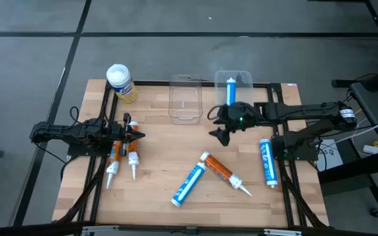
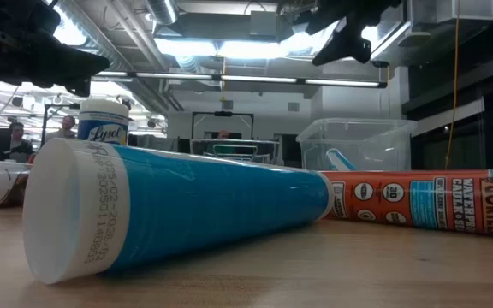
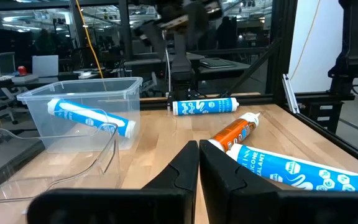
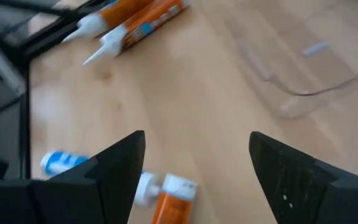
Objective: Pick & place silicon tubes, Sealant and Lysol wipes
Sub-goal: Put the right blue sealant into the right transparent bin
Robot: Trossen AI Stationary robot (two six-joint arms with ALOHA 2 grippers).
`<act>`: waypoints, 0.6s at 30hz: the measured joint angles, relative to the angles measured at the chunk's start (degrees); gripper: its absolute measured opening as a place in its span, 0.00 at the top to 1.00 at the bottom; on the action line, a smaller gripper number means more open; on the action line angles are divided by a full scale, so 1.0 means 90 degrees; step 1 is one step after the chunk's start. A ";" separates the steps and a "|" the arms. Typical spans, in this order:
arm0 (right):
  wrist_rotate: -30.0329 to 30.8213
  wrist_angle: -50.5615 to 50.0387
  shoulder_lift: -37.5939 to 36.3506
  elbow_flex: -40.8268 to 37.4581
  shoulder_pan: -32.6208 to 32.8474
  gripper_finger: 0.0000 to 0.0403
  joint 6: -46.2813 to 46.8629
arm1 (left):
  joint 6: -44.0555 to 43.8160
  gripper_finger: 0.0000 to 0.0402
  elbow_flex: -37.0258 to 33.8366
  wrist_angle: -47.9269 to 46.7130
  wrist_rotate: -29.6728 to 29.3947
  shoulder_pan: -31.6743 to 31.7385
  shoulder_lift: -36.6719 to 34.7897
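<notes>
The Lysol wipes point(image 1: 119, 82), a yellow canister with a white lid, stand upright at the table's far left. Two orange sealant tubes point(image 1: 123, 156) lie beside my left gripper point(image 1: 138, 136), which is shut and level and holds nothing. A blue silicone tube point(image 1: 189, 184) and an orange tube point(image 1: 223, 173) lie near the middle front, and another blue tube point(image 1: 267, 162) lies at the right. One more blue tube point(image 1: 231, 90) lies in the right clear bin point(image 1: 245, 77). My right gripper point(image 1: 216, 126) hangs open above the bare wood before that bin, slanting down, with nothing between its fingers point(image 4: 120, 163).
A second clear bin point(image 1: 185, 98) stands at the far middle with nothing in it. Black frame rails point(image 1: 104, 118) run along the table's left and right sides. Bare wood lies between the bins and the middle tubes.
</notes>
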 joint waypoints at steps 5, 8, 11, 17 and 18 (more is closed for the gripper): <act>-0.0004 -0.0021 0.0000 0.0000 0.0496 0.28 -0.0294 | 0.0000 0.98 0.0000 0.0000 0.0000 0.0000 0.0000; -0.0002 -0.0042 0.0000 0.0000 0.0711 0.28 -0.0310 | 0.0000 0.98 0.0000 0.0000 0.0000 0.0000 0.0000; 0.0000 -0.0115 0.0000 0.0000 0.0927 0.28 -0.0315 | 0.0000 0.98 0.0000 0.0000 0.0000 0.0000 0.0000; -0.0002 -0.0437 0.0000 0.0000 0.1389 0.28 -0.0326 | -0.0001 0.97 0.0000 0.0000 -0.0001 0.0000 0.0000; -0.0002 -0.0529 0.0000 0.0000 0.1476 0.28 -0.0352 | -0.0002 0.97 0.0000 0.0000 0.0000 0.0000 0.0000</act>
